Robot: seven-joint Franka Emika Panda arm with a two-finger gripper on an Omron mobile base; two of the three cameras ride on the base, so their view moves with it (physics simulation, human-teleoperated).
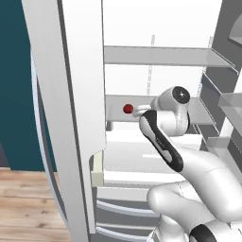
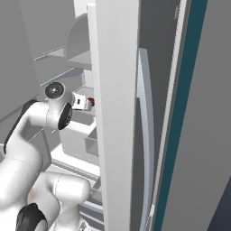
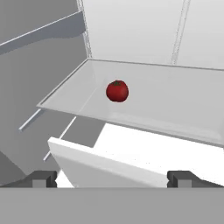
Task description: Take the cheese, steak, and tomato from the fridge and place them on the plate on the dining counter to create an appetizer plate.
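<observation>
Hand view, nearest first: two dark fingertips (image 3: pixel 43 178) far apart at the bottom corners, jaws spread wide, nothing between them, gripper (image 3: pixel 113 179) free of any load. Just beyond, the white front edge of a drawer (image 3: pixel 109 164) running slantwise below the shelf. Farther on, a clear glass shelf (image 3: pixel 183 109) with the tomato (image 3: pixel 117 91) resting upright on it, stem end up, left of the shelf's middle and well clear of the fingertips. Behind it, the white back wall of the fridge (image 3: pixel 140 30) with two vertical rails; a higher shelf up at the left.

Left base view, near to far: white arm rising from the lower right, bent at the elbow, wrist reaching leftward into the open fridge (image 1: pixel 80 71). Gripper (image 1: pixel 137 112) at the end of the wrist, level with the middle shelf, close to the tomato (image 1: pixel 127 109); touching or not cannot be told at this size. Drawer fronts low down, door bins (image 1: pixel 231 106) at the right edge, another shelf above. Wooden floor (image 1: pixel 23 203) and teal wall at the left.

Right base view, near to far: arm from the lower left, gripper (image 2: pixel 85 102) pointing right, the tomato (image 2: pixel 90 101) a small red spot just past it, half hidden behind the fridge's white door edge.
</observation>
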